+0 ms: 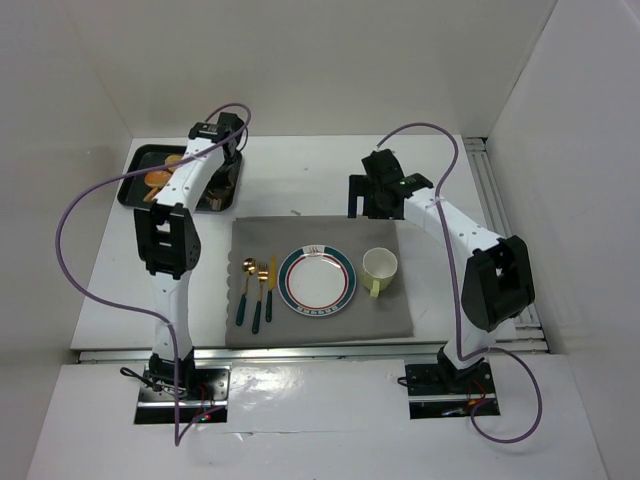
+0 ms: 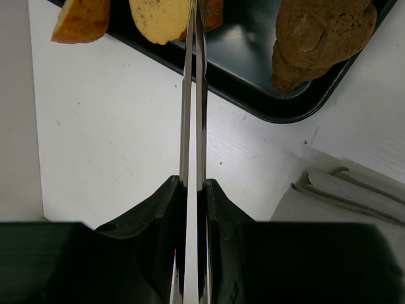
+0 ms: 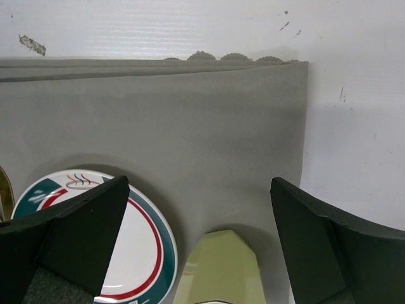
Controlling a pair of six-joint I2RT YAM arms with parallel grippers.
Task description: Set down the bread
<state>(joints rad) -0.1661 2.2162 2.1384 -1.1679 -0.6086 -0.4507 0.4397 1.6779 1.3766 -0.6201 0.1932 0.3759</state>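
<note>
Tray [image 1: 140, 160], black, sits at the far left of the desk [image 1: 290, 160], with the left arm stretched out over it. Left end effector [image 2: 195, 12] has its two thin metal blades pressed almost together, only a sliver of gap between them. The tips run up to the bread [image 2: 158, 18], a tan-faced slice with a golden crust at the top edge of the left wrist view, overlapping the tray's near rim. Can't tell whether the slice is actually caught between the blades. Left of the slice is an orange-brown piece [image 2: 82, 19], partly out over the white desk. Right of the blades, lumpy brown pieces [image 2: 323, 38] lie inside the tray. Grey mat [image 1: 320, 235] is spread mid-desk, just beside the tray's right end. On it, in order: three pieces of cutlery [image 1: 258, 295] with gold heads and teal handles, side by side. Then a white plate [image 1: 317, 283] with a teal and red rim, nothing on it. Then a pale yellow-green cup [image 1: 380, 267], just beside the plate. Right end effector [image 3: 199, 190] hangs over the mat's far right part with its black fingers spread wide, holding nothing. Plate and cup show low in its wrist view.
</note>
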